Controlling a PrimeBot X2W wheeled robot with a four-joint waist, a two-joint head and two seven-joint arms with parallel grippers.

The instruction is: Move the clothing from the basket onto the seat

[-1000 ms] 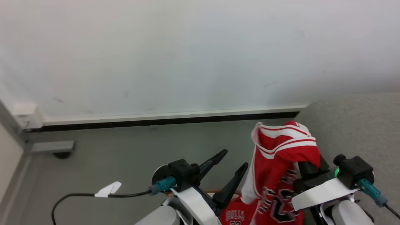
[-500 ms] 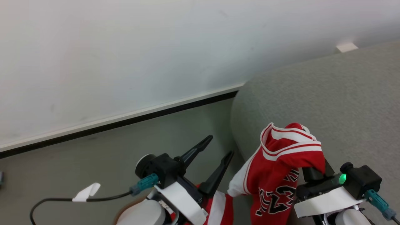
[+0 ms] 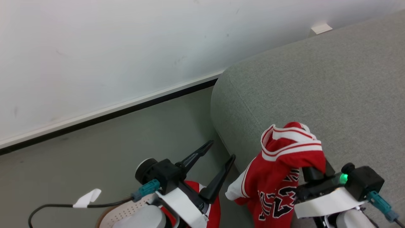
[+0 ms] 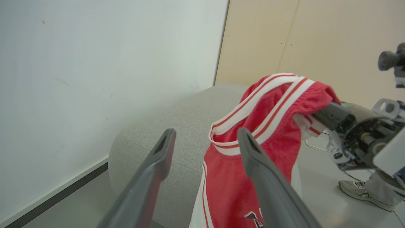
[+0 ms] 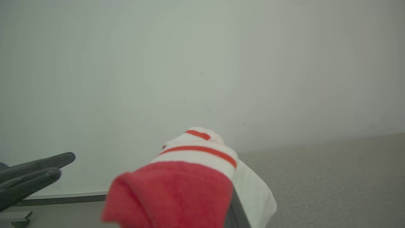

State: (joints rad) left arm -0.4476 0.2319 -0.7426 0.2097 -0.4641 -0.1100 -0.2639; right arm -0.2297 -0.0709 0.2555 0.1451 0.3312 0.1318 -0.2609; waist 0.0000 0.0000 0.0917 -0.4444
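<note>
Nearest, the cream perforated plastic basket (image 3: pixel 120 212) holds another red garment (image 3: pixel 216 209). Above it the left gripper (image 3: pixel 221 150) hovers spread and empty. The right gripper (image 3: pixel 311 173), pinched shut, carries a red, white-striped numbered jersey (image 3: pixel 278 177) at the edge of the light grey woven seat (image 3: pixel 316 88). Mid-carry, I judge; next: reach further over the seat, lower, release

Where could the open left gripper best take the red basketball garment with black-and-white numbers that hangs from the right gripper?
Probably the white-lined corner of the red numbered garment, approached from the robot's left: it juts out loose toward the open left gripper, while the right gripper holds the cloth up near its striped band.
</note>
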